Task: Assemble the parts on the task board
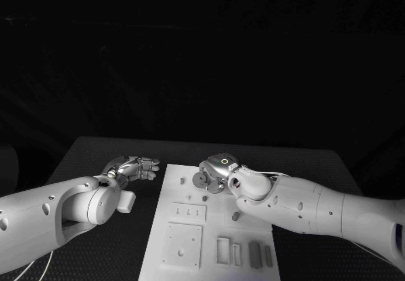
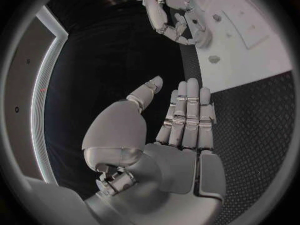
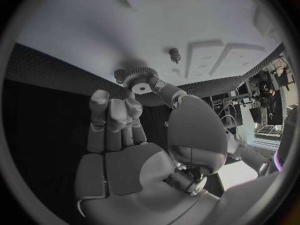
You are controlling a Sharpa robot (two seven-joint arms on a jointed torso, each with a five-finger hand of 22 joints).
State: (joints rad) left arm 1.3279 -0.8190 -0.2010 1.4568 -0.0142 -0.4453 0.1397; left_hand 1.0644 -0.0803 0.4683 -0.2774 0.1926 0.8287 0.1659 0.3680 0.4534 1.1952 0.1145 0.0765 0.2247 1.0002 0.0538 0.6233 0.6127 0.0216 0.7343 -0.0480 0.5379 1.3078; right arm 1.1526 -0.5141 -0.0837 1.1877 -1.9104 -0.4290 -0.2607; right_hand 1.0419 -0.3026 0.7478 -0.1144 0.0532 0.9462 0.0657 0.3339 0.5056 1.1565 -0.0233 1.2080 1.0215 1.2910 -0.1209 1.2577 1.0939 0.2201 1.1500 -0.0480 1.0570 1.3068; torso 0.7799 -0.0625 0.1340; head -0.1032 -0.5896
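Pinched between the thumb and a fingertip of the right silver many-fingered hand (image 3: 134, 130), a small grey toothed gear wheel with a pale hub (image 3: 139, 80) is held over the far part of the white flat task board (image 1: 196, 240), presumably so that its bore can be lined up with a peg; a short grey upright peg (image 3: 174, 55) is seen standing on the board just left of the gear, and is judged the likely seat; whether the gear touches the board cannot be told; the left silver many-fingered hand (image 2: 181, 120) is kept released, fingers straight and apart, holding nothing, over the black textured table (image 1: 101, 152) beside the board's left edge, apparently parked clear of the work; rectangular grey block parts (image 1: 255, 255) lie near the board's near edge, not yet taken up
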